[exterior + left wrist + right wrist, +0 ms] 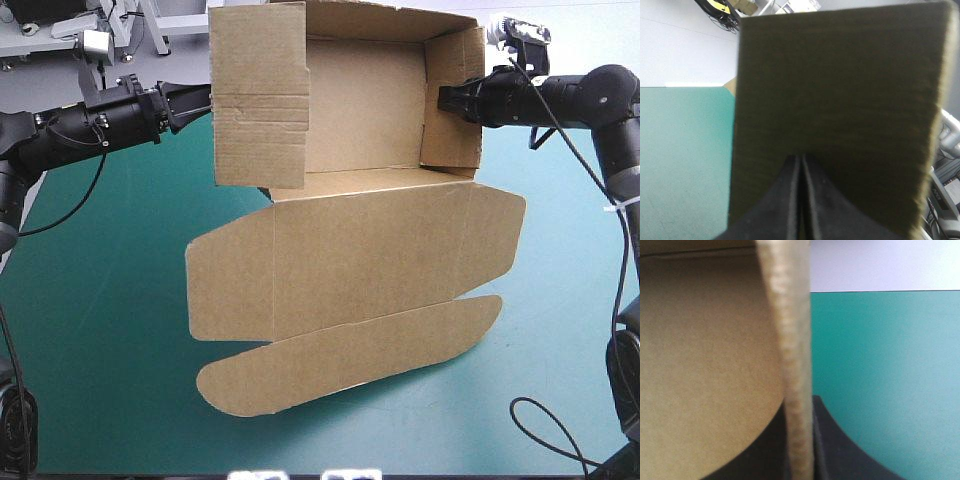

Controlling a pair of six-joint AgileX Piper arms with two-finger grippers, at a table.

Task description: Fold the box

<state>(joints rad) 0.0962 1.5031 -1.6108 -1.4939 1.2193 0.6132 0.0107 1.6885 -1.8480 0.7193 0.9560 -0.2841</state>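
The brown box (360,110) stands at the table's far side with its walls raised. Its lid (350,260) lies flat toward the front, ending in a rounded tuck flap (350,355). My left gripper (205,100) is shut, its tips against the outer face of the tall left wall (258,95). In the left wrist view that wall (840,90) fills the space ahead of the shut gripper (800,161). My right gripper (445,98) is shut on the right wall (452,100). The right wrist view shows the wall's edge (790,340) running between the fingers of the gripper (801,407).
Teal-green cover (100,300) lies on both sides of the lid and along the front edge. The box's far wall sits close to the table's far edge.
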